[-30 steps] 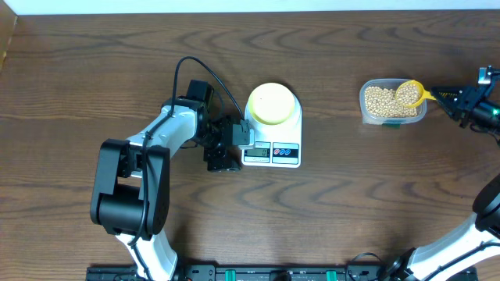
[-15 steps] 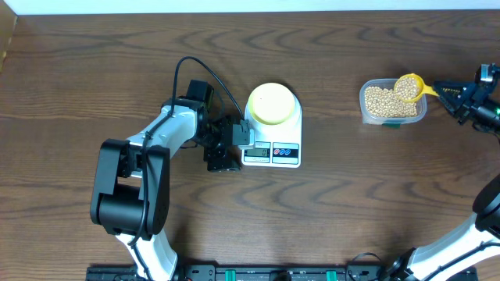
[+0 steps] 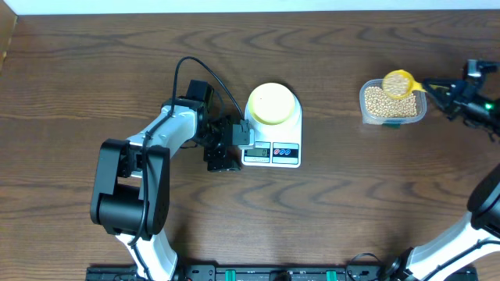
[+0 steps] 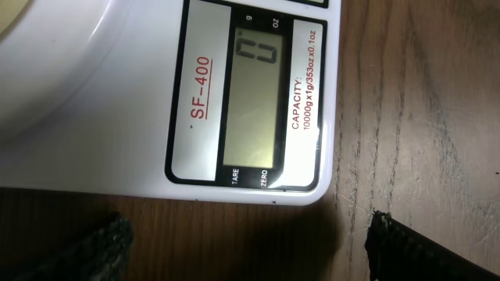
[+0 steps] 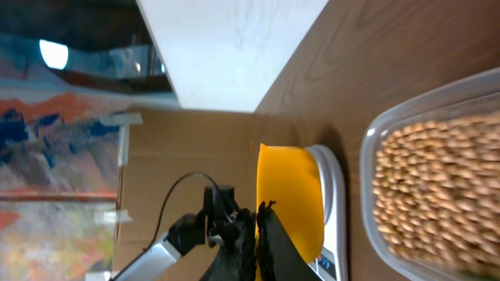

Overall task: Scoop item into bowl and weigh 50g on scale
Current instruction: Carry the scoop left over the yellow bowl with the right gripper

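Holding the yellow scoop [image 3: 398, 83] by its thin handle, the right gripper [image 3: 439, 91] has its fingers pinched tight on it at the upper right of the overhead view. The scoop is full of beans [image 3: 388, 106] and hangs just over the clear tub [image 3: 362, 101], where the rest of the beans lie in a heap. The beans are small, round, hard and light, so I think they will roll and spill if the scoop tips or shakes. Keeping it flat and gripping it by the handle looks best. The bowl [image 3: 273, 103] sits on the scale [image 3: 295, 129] in the middle of the frame, well apart from the tub, and it looks empty. The left gripper [image 3: 230, 147] sits beside the scale with its fingers wide and holds nothing. The scale's little screen [image 4: 258, 101] shows zero.
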